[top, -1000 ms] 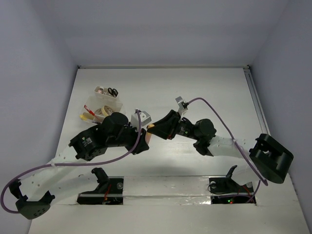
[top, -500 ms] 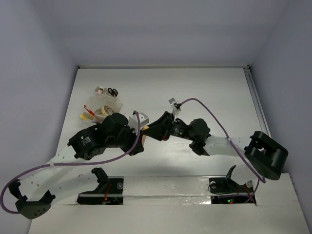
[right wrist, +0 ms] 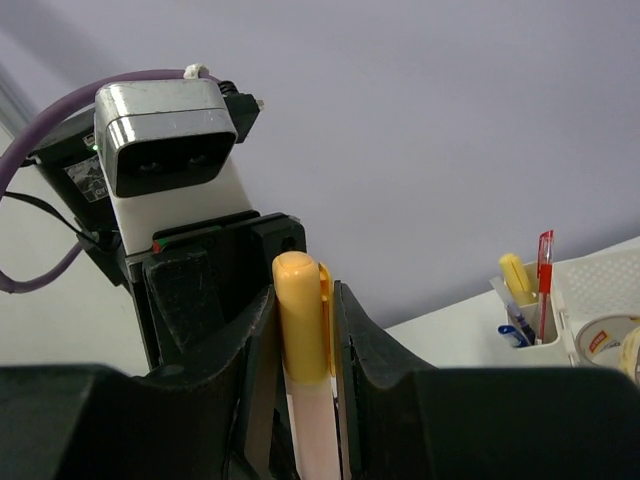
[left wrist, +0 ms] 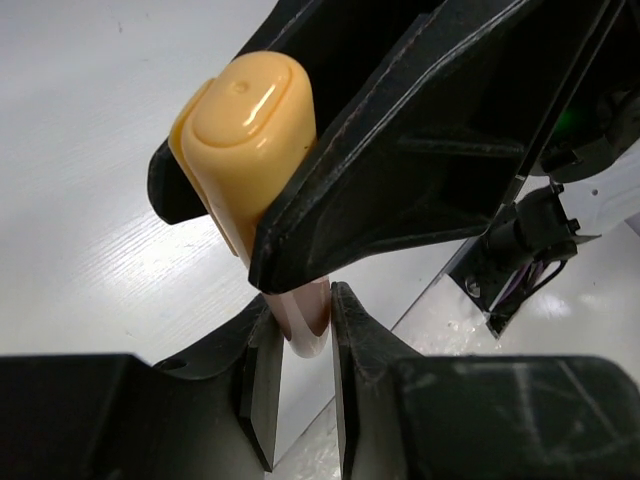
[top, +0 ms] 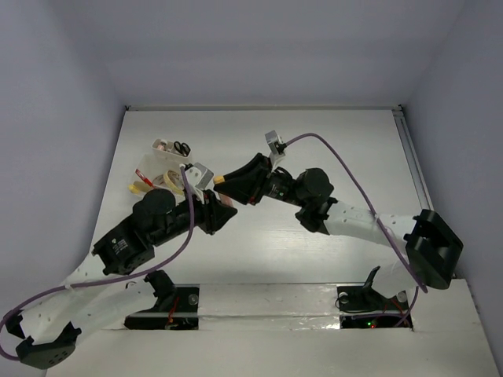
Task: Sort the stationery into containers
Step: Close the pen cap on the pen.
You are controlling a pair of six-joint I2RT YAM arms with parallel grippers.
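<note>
Highlighter (left wrist: 245,140) runs lengthwise between arms: right end effector (right wrist: 300,300) clamps orange cap, left end effector (left wrist: 297,340) pinches pink barrel.

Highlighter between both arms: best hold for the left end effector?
Pink barrel end of the highlighter, from opposite the orange cap: the right end effector clamps the cap section, leaving only that slim tail, where the left end effector pinches now.

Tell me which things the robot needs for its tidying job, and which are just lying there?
For the job: orange-capped marker, gripped by left gripper and right gripper together; compartment box; scissors, red pen and tape roll in the box.

Just there: purple cable; white table.
</note>
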